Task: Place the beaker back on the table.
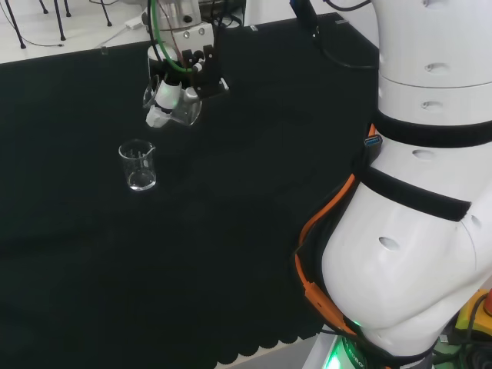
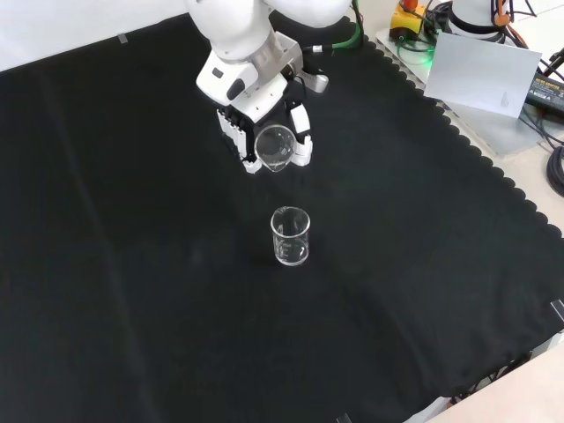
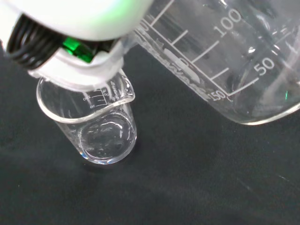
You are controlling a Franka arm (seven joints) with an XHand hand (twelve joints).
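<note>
Covering most of the bench, the black cloth (image 2: pixel 132 264) lies flat, with a scalloped edge along the right side of the front view. Above it the white arm (image 1: pixel 419 192) bulks large at the right of the head view and reaches out over the cloth. At its end the black and white hand (image 2: pixel 256 119) hangs above the cloth, its fingers (image 2: pixel 302 141) curled round a clear glass beaker (image 2: pixel 274 146), so the hand is grasping it. The held beaker is off the table and tilted; in the front view its round mouth faces the camera, and in the wrist view its printed scale marks run slantwise across its wall (image 3: pixel 225 61). A second, smaller clear beaker (image 2: pixel 290 236) stands upright on the cloth, apart from the hand; in the front view it stands just below the held one, and in the head view it (image 1: pixel 138 165) stands lower and left of the hand. It has a pouring lip and looks empty in the wrist view.
</note>
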